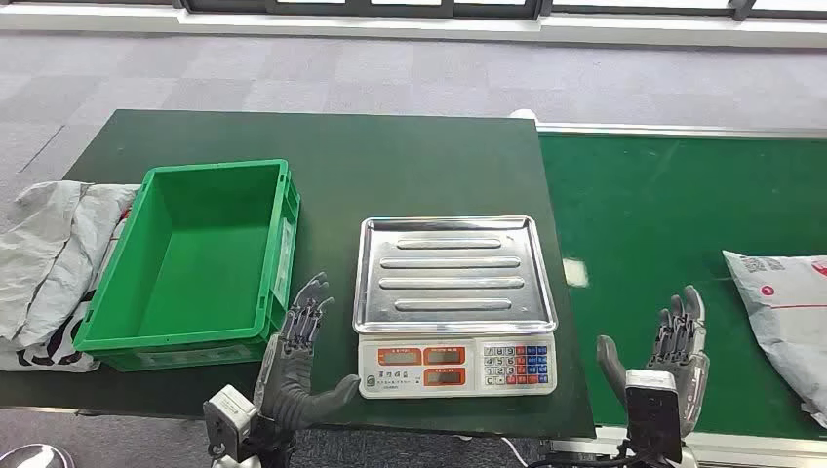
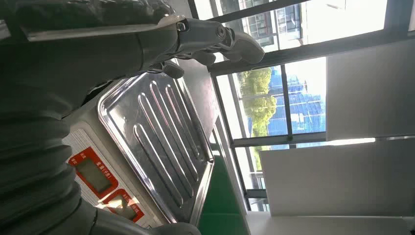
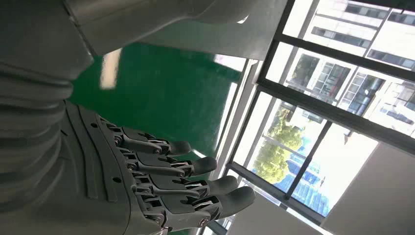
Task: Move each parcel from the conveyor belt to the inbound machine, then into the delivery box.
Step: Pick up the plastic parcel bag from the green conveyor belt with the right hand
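A grey plastic-wrapped parcel [image 1: 785, 317] lies on the green conveyor belt [image 1: 663, 205] at the right edge of the head view. The weighing scale [image 1: 454, 292], with a bare steel pan [image 2: 156, 142] and red displays, stands on the right side of the dark table. Left of it sits the empty green delivery box [image 1: 195, 263]. My left hand [image 1: 297, 361] hovers open between box and scale at the table's front edge. My right hand [image 1: 663, 356] is open over the belt's near edge, left of the parcel, fingers [image 3: 186, 181] straight and holding nothing.
A heap of grey mail bags [image 1: 49, 263] lies left of the green box. The dark table [image 1: 322, 156] meets the belt at a straight seam. Grey carpet stretches behind; large windows show in both wrist views.
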Controlling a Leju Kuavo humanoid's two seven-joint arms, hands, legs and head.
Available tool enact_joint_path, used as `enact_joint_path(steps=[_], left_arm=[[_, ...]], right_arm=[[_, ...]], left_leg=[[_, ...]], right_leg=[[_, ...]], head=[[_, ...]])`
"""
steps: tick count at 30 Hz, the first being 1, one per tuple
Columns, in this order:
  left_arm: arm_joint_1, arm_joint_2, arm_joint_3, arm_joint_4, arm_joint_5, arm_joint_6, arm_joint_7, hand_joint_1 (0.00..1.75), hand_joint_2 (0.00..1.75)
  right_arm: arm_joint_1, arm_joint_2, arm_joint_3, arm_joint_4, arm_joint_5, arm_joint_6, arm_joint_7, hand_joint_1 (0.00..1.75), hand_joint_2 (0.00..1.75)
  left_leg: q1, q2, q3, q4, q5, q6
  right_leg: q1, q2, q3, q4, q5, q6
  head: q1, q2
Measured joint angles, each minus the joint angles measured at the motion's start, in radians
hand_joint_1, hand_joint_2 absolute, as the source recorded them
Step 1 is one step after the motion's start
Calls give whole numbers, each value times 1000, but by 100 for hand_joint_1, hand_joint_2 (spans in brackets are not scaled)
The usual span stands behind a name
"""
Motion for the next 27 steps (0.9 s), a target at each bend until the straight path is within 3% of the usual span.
enact_joint_path(steps=[7,12,16,22,27], left_arm=[[5,2,0,-6,4,-2,-8,0,175],[36,11,0,-41,42,-34,-96,0,175],[53,14,-2,-53,44,-28,-109,0,175],[52,22,-20,-62,-36,49,-111,0,175],[33,23,-20,-81,-33,18,-112,0,175]], right_arm=[[3,0,0,-2,-6,10,5,0,175],[21,0,0,-25,-186,130,-10,0,175],[35,0,0,-33,-184,134,-33,0,175],[36,-16,0,-84,57,-29,-86,0,175],[-7,-68,-1,-148,267,-201,12,0,175]], left_leg=[[0,0,0,0,0,0],[0,0,0,0,-1,0],[0,0,0,0,-1,0],[0,0,0,0,-2,0],[0,0,1,0,-2,0]], right_leg=[[0,0,0,0,0,0],[0,0,0,0,-1,0],[0,0,0,0,-2,-1],[0,0,0,0,-2,-1],[0,0,1,0,-1,0]], head=[[0,0],[0,0],[0,0],[0,0],[0,0]])
